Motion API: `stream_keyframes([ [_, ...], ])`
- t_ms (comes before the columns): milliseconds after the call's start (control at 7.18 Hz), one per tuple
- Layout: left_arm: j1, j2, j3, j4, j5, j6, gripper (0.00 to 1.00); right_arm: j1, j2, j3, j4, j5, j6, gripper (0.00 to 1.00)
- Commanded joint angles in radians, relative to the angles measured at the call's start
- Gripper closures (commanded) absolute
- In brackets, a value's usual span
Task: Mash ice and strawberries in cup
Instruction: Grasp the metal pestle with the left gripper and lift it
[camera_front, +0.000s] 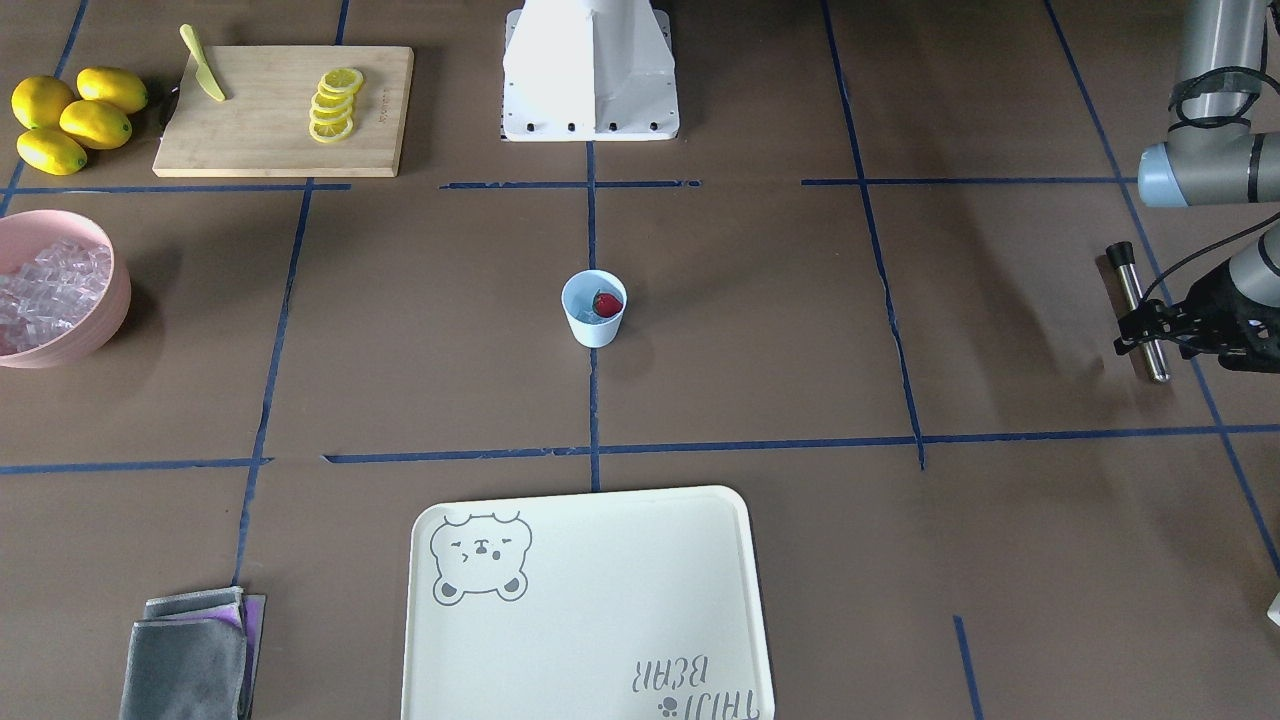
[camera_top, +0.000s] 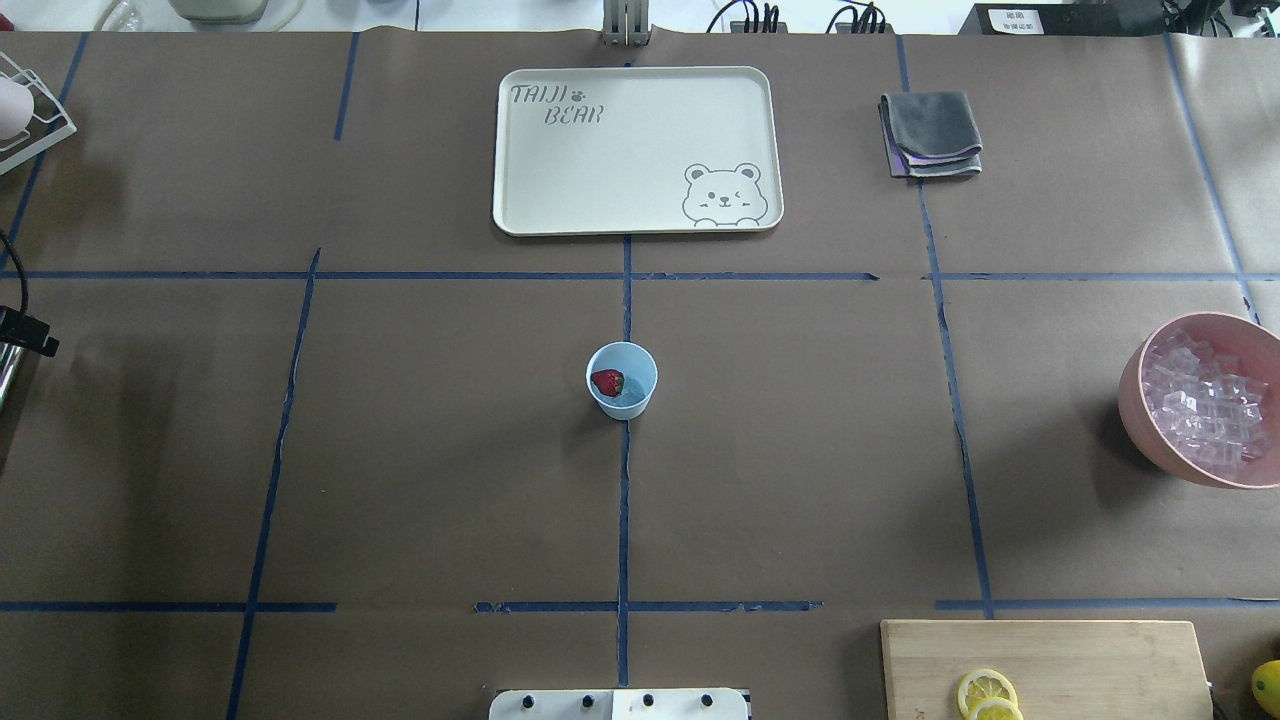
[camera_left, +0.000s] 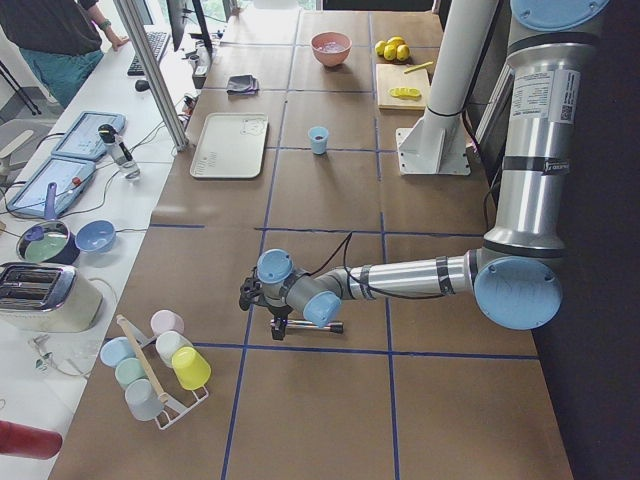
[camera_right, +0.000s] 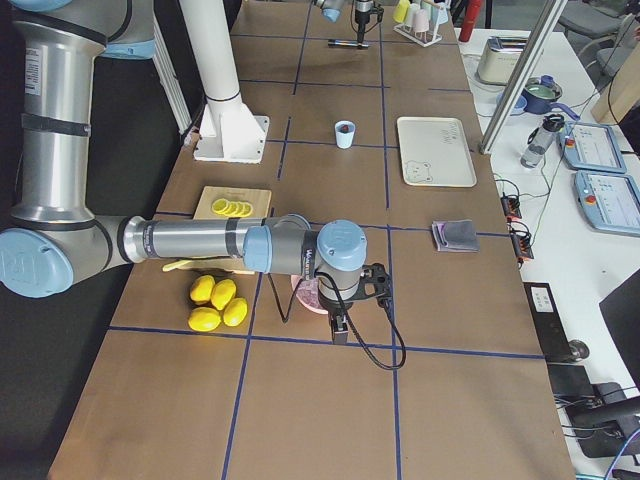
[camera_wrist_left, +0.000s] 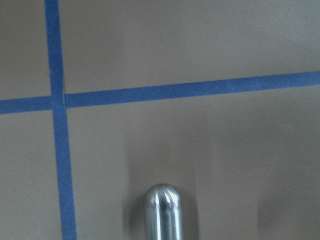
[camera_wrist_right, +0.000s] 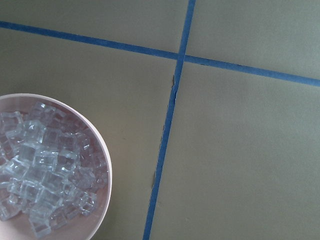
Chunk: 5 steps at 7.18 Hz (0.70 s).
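Showing "TAIJI BEAR" tray (camera_top: 620, 170) | strawberry (camera_top: 607, 381) in cup (camera_top: 625, 411) | left tool (camera_front: 1150, 335) closing on rod (camera_front: 1133, 295)

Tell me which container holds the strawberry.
The small light-blue cup in the middle: a red strawberry lies inside it. The pink bowl holds only ice cubes.

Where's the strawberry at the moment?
In the overhead view the strawberry sits inside the light-blue cup at the middle of the table, on the centre tape line, between the bear tray and the robot's base.

Opposed overhead and front views, cup (camera_top: 621, 380) common to both.
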Motion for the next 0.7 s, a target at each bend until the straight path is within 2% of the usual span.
stream_keyframes([
  [0, 0.004, 0.001, 0.000, -0.001, 0.000, -0.003, 0.57, 0.000, 0.001, 0.001, 0.000, 0.000, 0.000, 0.00],
  [139, 0.004, 0.003, -0.001, 0.001, 0.000, -0.002, 0.88, 0.000, 0.001, 0.001, 0.000, 0.000, 0.000, 0.00],
  [278, 0.004, 0.013, -0.010, -0.001, -0.001, 0.001, 1.00, 0.000, 0.001, 0.003, 0.000, 0.000, 0.000, 0.00],
  [557, -0.003, 0.018, -0.137, 0.030, -0.006, 0.004, 1.00, 0.000, 0.001, 0.007, -0.001, 0.000, 0.002, 0.00],
])
